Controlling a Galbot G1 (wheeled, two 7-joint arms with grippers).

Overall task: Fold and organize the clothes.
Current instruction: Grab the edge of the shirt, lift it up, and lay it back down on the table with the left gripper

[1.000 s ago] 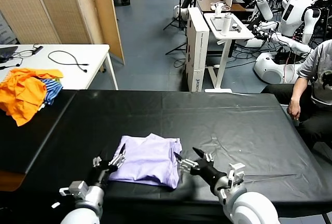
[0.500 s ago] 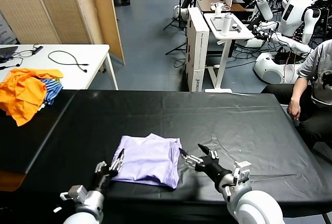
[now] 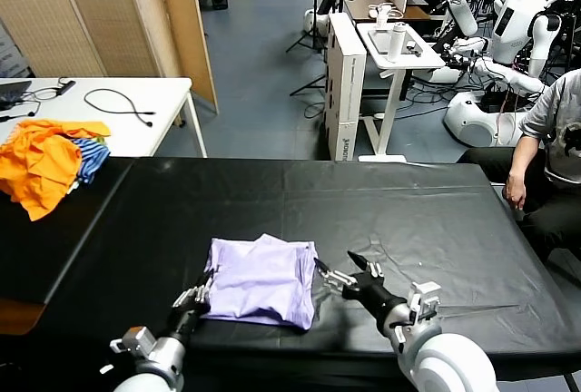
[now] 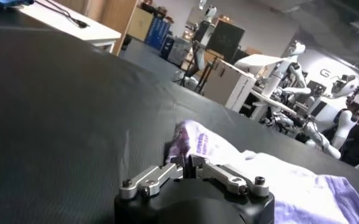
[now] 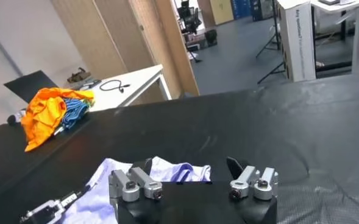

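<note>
Black table (image 3: 408,201): no change across the last second.

T-shirt (image 3: 263,281): lies folded into a rough rectangle at the near middle of the table, plain lavender side up. Same place and outline as a second ago; not yet lifted or shifted.

Orange heap (image 3: 41,161): far left, well apart from the work. Untouched.

Left gripper (image 3: 193,299): changed item. Stood a second ago with jaws fully spread just beside the middle of the shirt's left edge. Now drawn in on that edge. In the left wrist view, both fingers nearly meet at the tip, with the shirt's edge lying right at the meeting point. Judged as closed on a thin pinch of cloth; how much fabric sits between the tips cannot be made out.

Right gripper (image 3: 342,276): jaws wide apart, nothing held, tips pointing at the shirt's right edge from just beside it. Backed slightly to the right early in the second, then steady.

Meaning for the task: grasp on the left side apparently made, so a further fold is likely being set up. No matching grasp on the right yet. Expect either a one-armed fold of the left edge across the shirt, or a closing of the right jaws on the right edge first. Watch for a pinch that takes only the top layer and opens the existing folds when raised.
</note>
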